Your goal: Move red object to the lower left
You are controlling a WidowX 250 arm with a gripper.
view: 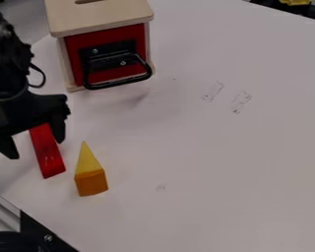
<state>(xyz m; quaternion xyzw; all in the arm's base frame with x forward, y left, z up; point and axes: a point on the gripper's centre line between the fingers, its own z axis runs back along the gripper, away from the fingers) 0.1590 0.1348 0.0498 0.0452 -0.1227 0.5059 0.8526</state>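
Red block (pixel 48 156): at the left of the table (pixel 212 147), its far end under the pincer (pixel 34 149), its near end pointing towards me and slightly right; I read that as lined up for a grip across its narrow width

Pincer: fingers wide apart, one on each side of the block, the right one closer to it; I see no squeeze, though I cannot tell whether either finger brushes it

Yellow wedge (pixel 86 160) and orange block (pixel 92 183): just right of the red one, close enough that a swing right could knock them

Wooden box (pixel 106 17): far side, its black handle (pixel 117 76) facing near, out of my path

My next move: close on the red block, then carry it near and left, minding the metal rail (pixel 4 209)
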